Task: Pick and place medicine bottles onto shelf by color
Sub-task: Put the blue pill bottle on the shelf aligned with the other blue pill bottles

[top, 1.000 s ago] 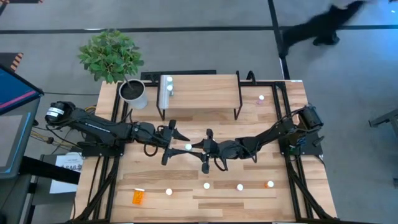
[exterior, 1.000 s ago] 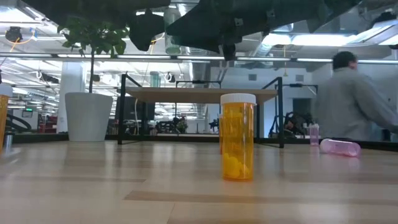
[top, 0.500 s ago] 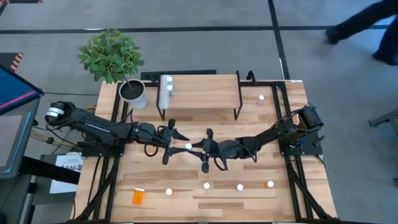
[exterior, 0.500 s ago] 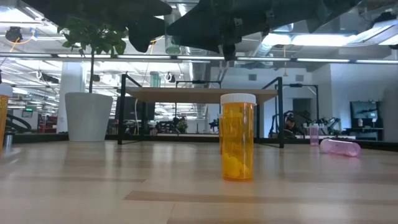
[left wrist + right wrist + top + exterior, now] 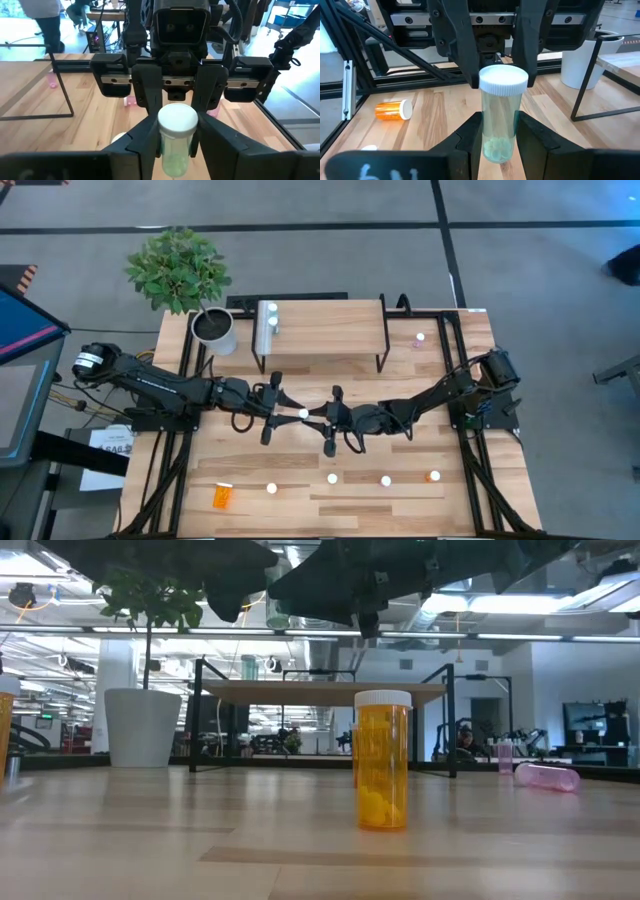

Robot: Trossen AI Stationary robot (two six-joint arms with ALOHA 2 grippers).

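Mid-counter, raised, I have the green bottle (image 5: pixel 500 120) pinched in the right gripper (image 5: pixel 500 142); left gripper (image 5: pixel 175 145) jaws flank it. Light, stiff, slick plastic: grip its body.

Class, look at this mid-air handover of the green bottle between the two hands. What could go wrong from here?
1. The clear green white-capped pill bottle hangs above the wooden table, held by the right hand with the left hand meeting it. If one lets go before the other grips firmly, it may drop.
2. A dropped bottle could roll into the row of small white-capped bottles standing nearer the front edge and topple them.
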